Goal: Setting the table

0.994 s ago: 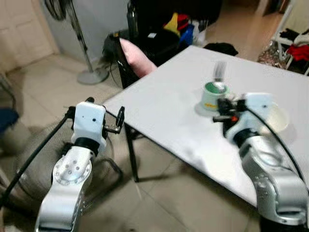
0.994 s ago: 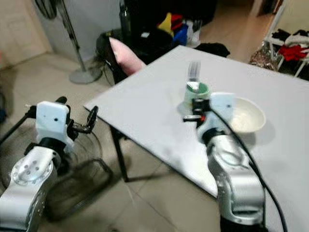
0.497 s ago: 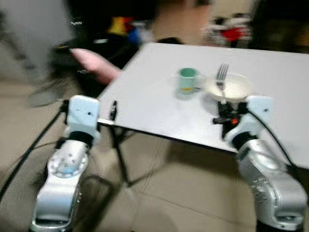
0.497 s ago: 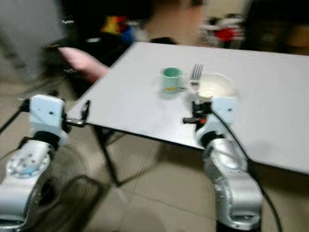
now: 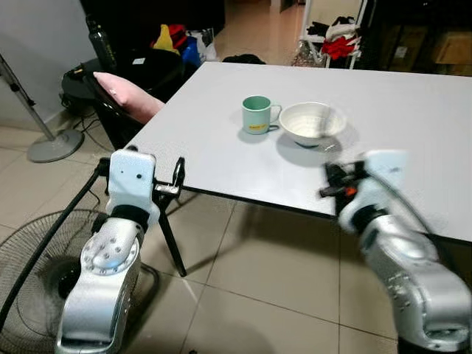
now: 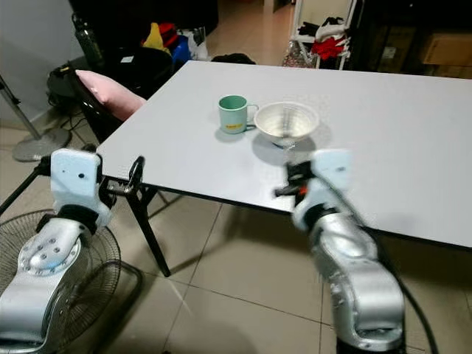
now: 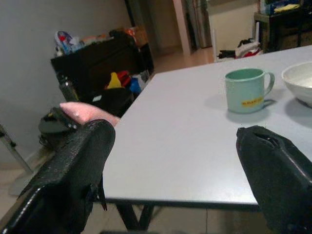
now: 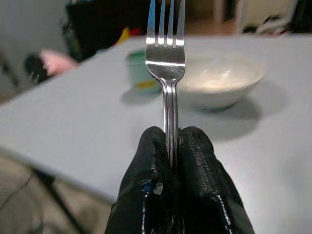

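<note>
Silver steel fork [image 8: 165, 58] clamped upright in right gripper [image 8: 170, 146], seemingly over table's [image 5: 221, 147] near edge; left gripper [image 7: 180, 161] gaped, empty.

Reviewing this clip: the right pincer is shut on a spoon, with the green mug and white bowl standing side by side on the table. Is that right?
Not quite: the right pincer is shut on a fork, not a spoon; the right wrist view shows its tines. The rest holds: the green mug and white bowl stand side by side on the table.
</note>
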Available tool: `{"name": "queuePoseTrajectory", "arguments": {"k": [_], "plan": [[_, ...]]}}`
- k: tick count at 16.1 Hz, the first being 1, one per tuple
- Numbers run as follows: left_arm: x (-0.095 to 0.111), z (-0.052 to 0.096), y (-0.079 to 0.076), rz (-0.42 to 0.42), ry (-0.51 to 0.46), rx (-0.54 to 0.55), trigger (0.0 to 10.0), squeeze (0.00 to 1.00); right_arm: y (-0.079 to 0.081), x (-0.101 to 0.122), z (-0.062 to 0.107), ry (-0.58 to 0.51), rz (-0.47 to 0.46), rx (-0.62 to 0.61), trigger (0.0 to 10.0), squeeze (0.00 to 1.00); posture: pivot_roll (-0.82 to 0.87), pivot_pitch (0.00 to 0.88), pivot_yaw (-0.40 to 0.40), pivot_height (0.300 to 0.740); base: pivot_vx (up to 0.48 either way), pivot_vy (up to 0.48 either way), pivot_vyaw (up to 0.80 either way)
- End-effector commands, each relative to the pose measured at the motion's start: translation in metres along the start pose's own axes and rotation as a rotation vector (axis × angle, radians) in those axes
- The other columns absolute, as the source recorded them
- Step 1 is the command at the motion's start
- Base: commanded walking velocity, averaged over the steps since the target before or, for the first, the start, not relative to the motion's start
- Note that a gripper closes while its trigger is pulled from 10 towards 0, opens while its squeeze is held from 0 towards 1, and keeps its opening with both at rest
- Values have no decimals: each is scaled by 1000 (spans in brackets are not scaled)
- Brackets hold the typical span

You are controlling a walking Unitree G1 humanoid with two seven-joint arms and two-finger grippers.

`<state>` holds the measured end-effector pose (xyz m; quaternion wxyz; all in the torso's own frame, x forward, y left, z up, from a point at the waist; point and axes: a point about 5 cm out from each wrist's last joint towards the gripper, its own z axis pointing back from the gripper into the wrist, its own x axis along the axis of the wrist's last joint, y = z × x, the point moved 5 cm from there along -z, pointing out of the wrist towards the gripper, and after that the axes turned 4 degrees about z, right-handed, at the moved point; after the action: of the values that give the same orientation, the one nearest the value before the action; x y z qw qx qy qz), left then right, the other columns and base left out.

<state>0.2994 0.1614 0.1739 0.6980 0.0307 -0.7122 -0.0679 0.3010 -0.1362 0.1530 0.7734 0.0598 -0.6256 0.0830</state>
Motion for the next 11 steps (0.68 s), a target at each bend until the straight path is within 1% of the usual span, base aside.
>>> {"name": "queuePoseTrajectory", "arguments": {"k": [1, 2, 3, 5, 8, 9, 10, 11], "plan": [[0, 4, 8, -7, 3, 15, 10000, 0, 7, -10, 1, 50, 11, 30, 10000, 0, -66, 16, 71, 740, 277, 0, 0], [-2, 6, 8, -7, 10, 12, 10000, 0, 7, -20, 2, 99, 19, 32, 10000, 0, -64, 17, 69, 740, 304, 0, 0], [-3, 7, 8, -7, 15, 10, 10000, 0, 8, -24, 2, 116, 25, 38, 10000, 0, -63, 18, 67, 740, 304, 0, 0], [-13, 14, 5, -12, 43, -10, 10000, 0, 6, -30, 0, 157, 49, 40, 10000, 0, -64, 20, 69, 740, 307, 0, 0], [-24, 27, -1, -13, 75, -44, 10000, 0, 0, -34, 0, 185, 69, 27, 10000, 0, -61, 21, 68, 740, 307, 0, 0], [-25, 29, -1, -15, 79, -47, 10000, 0, 0, -32, -1, 175, 67, 29, 10000, 0, -59, 22, 65, 740, 307, 0, 0], [-23, 30, 1, -13, 72, -41, 10000, 0, 7, -13, -2, 74, 37, 71, 10000, 0, -58, 21, 64, 740, 307, 0, 0], [-21, 30, 2, -12, 67, -39, 10000, 0, 10, -6, -3, 39, 17, 83, 10000, 0, -58, 21, 64, 740, 307, 0, 0]]}}
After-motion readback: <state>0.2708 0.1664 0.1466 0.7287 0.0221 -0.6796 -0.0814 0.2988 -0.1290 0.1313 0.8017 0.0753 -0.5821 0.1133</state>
